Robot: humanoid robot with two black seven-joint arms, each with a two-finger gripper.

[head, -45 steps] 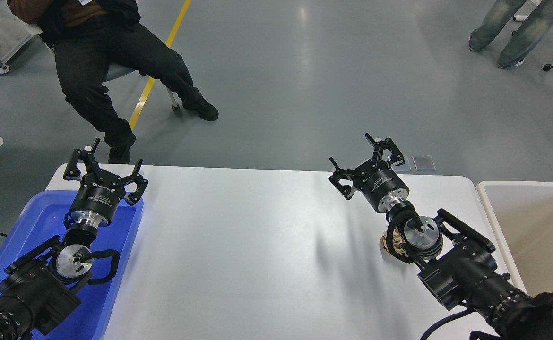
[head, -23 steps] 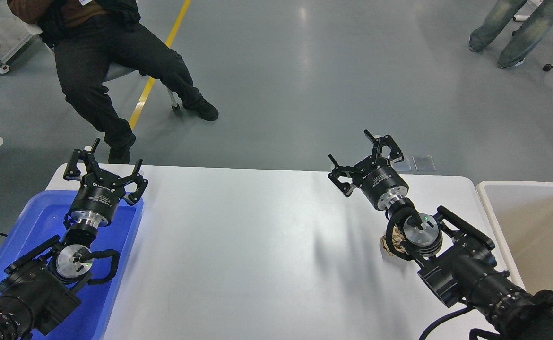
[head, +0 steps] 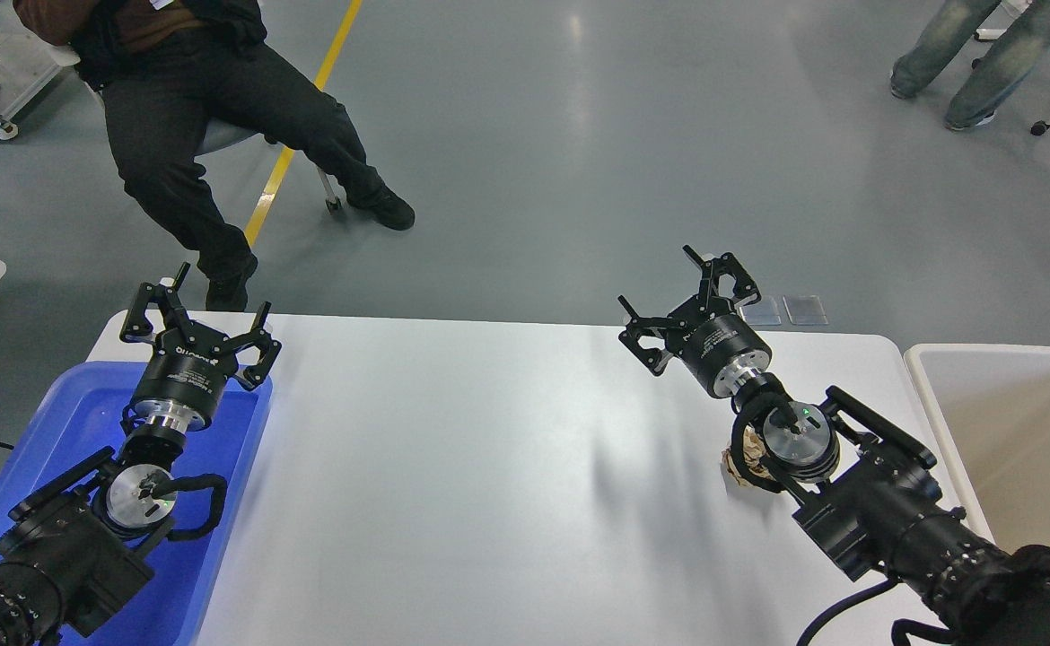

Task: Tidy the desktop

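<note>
The white desktop fills the middle of the head view. A crumpled brown paper ball lies on it at the right, mostly hidden under my right wrist. My right gripper is open and empty, raised above the table's far edge, beyond the paper ball. My left gripper is open and empty, above the far end of the blue tray.
A beige bin stands off the table's right edge. The blue tray sits at the left edge under my left arm. A seated person is beyond the far left corner; another person's legs stand at the far right.
My right gripper has risen and moved slightly left and away, further past the table's far edge. The left arm and the paper ball have not moved.
</note>
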